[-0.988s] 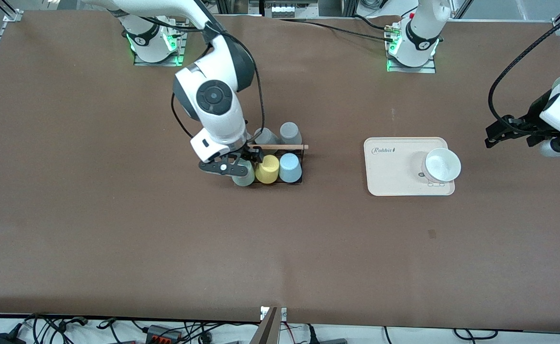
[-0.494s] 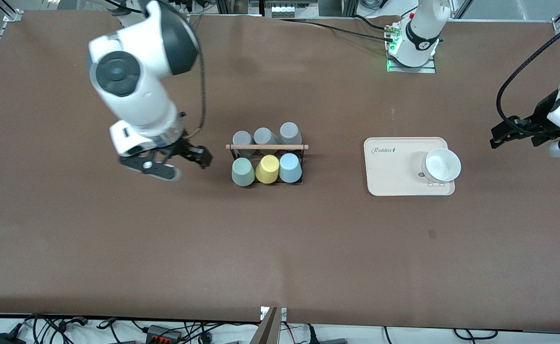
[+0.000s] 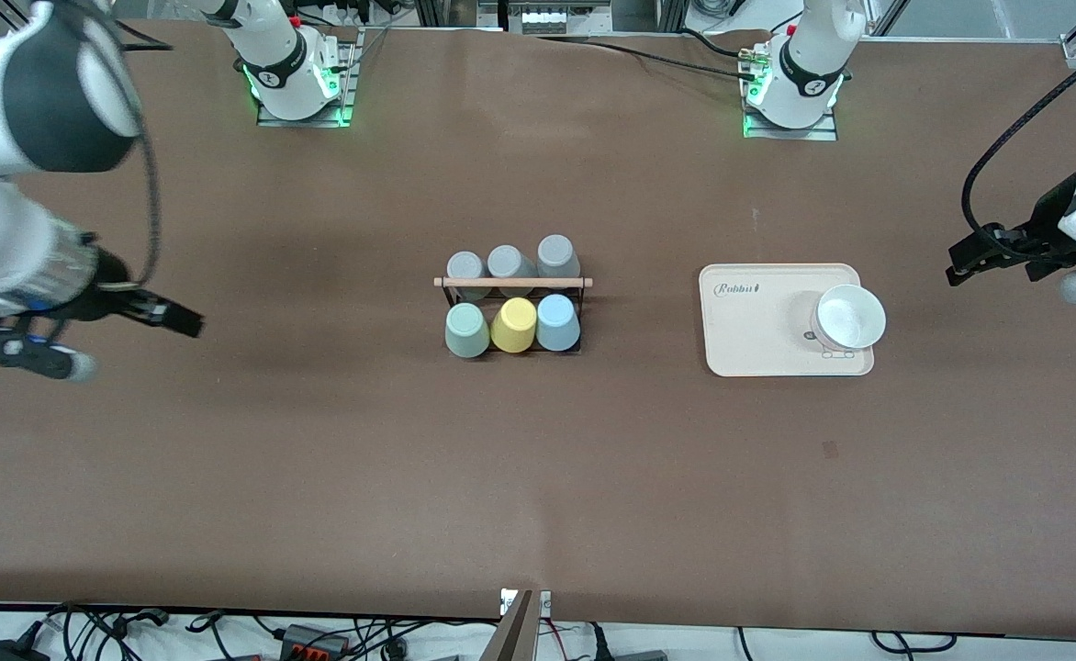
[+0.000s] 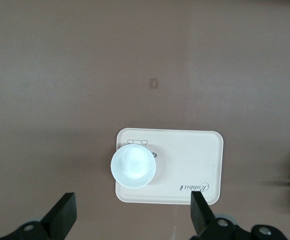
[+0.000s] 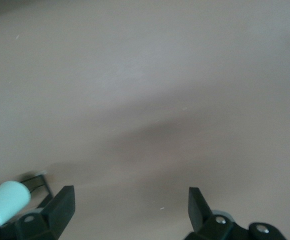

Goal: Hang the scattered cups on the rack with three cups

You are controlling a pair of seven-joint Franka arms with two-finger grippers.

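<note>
green cup and blue cup sit inverted on the rack at mid-table; light, slick plastic, best pinched across the sides. both hands, right and left, hang open, empty.

The right gripper is up over the brown table. Its two black fingers are wide apart, and nothing is between them. A pale green cup peeks in at the edge, with a bit of the black rack beside it.
</note>
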